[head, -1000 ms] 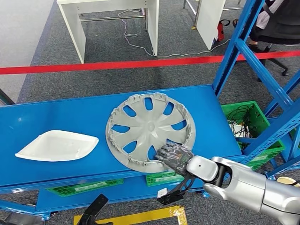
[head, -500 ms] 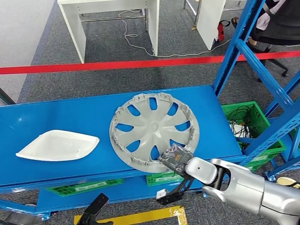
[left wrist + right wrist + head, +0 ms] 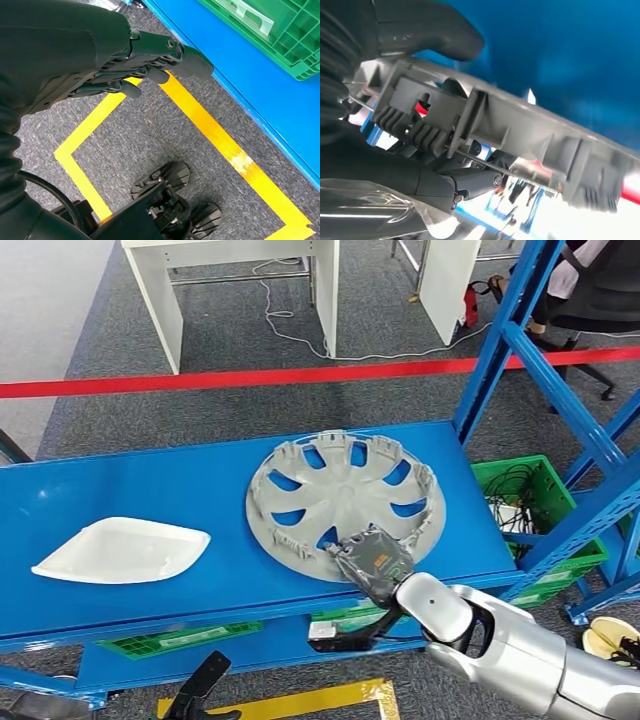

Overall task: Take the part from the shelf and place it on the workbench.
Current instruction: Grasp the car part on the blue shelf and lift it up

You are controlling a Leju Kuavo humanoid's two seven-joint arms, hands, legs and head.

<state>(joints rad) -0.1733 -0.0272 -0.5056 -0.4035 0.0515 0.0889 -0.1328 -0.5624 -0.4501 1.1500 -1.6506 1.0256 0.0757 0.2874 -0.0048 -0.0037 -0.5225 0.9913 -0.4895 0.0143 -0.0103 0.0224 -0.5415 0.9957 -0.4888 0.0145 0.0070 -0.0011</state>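
Hubcap point(image 3: 347, 500), grey, slotted, with clips around its rim, sits on the blue shelf point(image 3: 113, 490) toward the right end, and you can see its near edge raised off the surface so the part is tilted, far edge down. Your right hand point(image 3: 373, 562) grips that near rim at the shelf's front edge, with the silver right arm point(image 3: 513, 645) reaching in from the lower right. In the right wrist view the thick grey thumb point(image 3: 433, 30) lies on one face of the rim point(image 3: 501, 120) and the darker fingers point(image 3: 444, 180) close on the other, so the hand is grasping the hubcap. A white, leaf-shaped plastic part point(image 3: 121, 550) lies flat toward the shelf's left end, well apart from the hubcap. A green crate point(image 3: 540, 505) holding cables stands just beyond the shelf's right end, inside the blue upright frame point(image 3: 528, 350). Red tape point(image 3: 226, 380) crosses the grey carpet behind the shelf, with white table legs point(image 3: 162, 310) beyond it. Your left hand point(image 3: 151, 70) hangs over the floor, fingers stretched out side by side and holding nothing, above yellow floor tape point(image 3: 211, 130) and beside the lower blue shelf edge point(image 3: 264, 100).
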